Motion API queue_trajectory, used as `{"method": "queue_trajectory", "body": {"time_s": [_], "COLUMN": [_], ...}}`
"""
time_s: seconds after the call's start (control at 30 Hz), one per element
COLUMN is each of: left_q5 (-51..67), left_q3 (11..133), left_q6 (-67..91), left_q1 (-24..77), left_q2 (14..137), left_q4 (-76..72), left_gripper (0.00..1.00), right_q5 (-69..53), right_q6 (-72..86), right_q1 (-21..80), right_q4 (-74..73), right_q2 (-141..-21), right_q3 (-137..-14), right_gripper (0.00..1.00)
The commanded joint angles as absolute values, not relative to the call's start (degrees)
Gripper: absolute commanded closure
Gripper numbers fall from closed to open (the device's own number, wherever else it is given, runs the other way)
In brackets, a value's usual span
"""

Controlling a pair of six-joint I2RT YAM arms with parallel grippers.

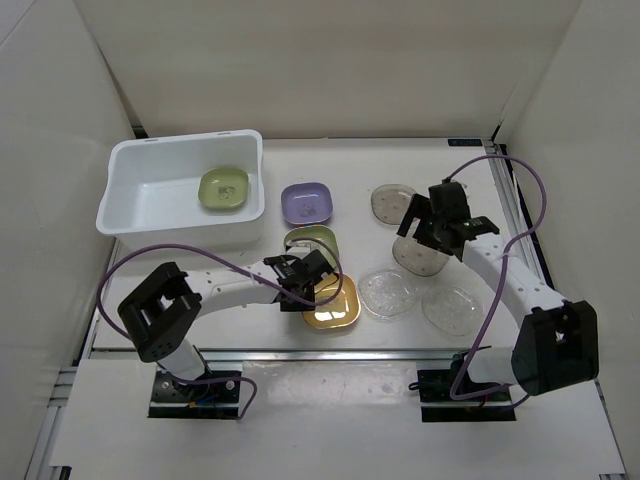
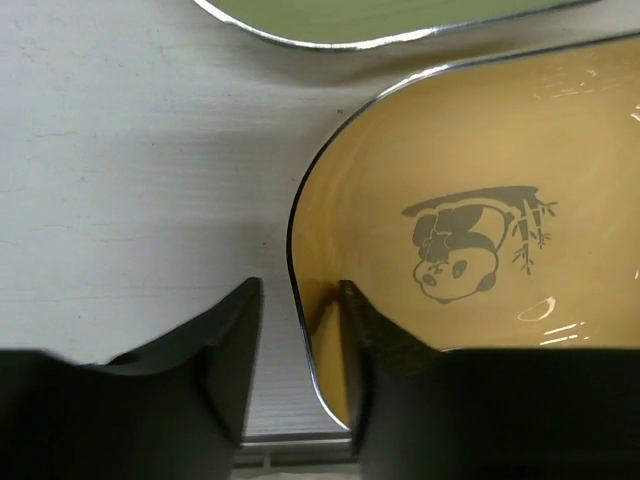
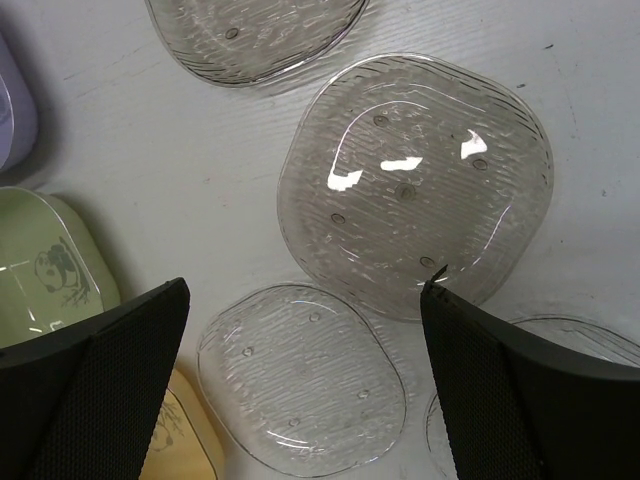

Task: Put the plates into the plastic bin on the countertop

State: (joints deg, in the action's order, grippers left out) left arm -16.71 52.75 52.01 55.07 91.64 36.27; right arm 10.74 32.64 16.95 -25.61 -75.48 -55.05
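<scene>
Straddling a yellow plate (image 2: 480,200), the left tool (image 2: 297,300) stood part-open, unclamped; the right tool (image 3: 305,295) gaped wide, empty.

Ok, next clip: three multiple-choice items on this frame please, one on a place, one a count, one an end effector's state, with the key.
1. What lies inside the plastic bin?
A. a purple plate
B. a pale green plate
C. nothing

2. How many translucent plates sit on the countertop?
A. two
B. four
C. six

3. How is the right end effector?
A. shut on a translucent plate
B. shut on a purple plate
C. open, holding nothing

Key: 1 B, the pale green plate rests on the bin's floor. 2 B, the top view shows four. 3 C, its wrist view shows it spread wide, gripping nothing.
</scene>
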Motion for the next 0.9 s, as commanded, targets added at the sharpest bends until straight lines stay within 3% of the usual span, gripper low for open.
{"method": "queue_trajectory", "body": {"time_s": [0.0,0.03,0.07,0.1,0.4,0.57,0.73,0.87], "left_q5": [-19.9,-20.0,-20.2,-21.3,-31.8,-38.8,-39.7,-30.5], "left_q3": [52.7,53.1,53.2,53.7,61.2,68.2,75.4,80.0], "left_q6": [54.0,54.1,54.3,55.6,57.0,47.0,33.9,24.5], "left_q1": [54.9,54.8,54.8,54.8,60.2,59.9,45.8,29.6], "left_q2": [91.0,91.1,91.1,90.7,78.4,73.3,72.6,74.9], "left_q4": [35.2,35.3,36.0,39.2,56.6,51.9,39.6,30.9], "left_gripper": [0.56,0.64,0.83,0.9,0.9,0.9,0.9,0.9], "right_q5": [10.9,11.2,11.2,11.7,10.2,7.7,6.3,7.4], "right_q6": [33.0,33.0,33.5,33.1,32.5,29.7,28.7,27.4], "right_q1": [16.9,16.9,16.9,16.9,16.9,16.9,16.9,16.9], "right_q4": [-25.7,-25.8,-26.2,-26.4,-25.0,-21.3,-18.1,-17.2], "right_q2": [-73.1,-73.0,-72.8,-72.9,-71.4,-71.4,-72.2,-74.5], "right_q3": [-54.7,-54.8,-54.9,-55.0,-54.8,-54.1,-55.3,-58.1], "right_gripper": [0.01,0.01,0.01,0.01,0.01,0.02,0.02,0.02]}}
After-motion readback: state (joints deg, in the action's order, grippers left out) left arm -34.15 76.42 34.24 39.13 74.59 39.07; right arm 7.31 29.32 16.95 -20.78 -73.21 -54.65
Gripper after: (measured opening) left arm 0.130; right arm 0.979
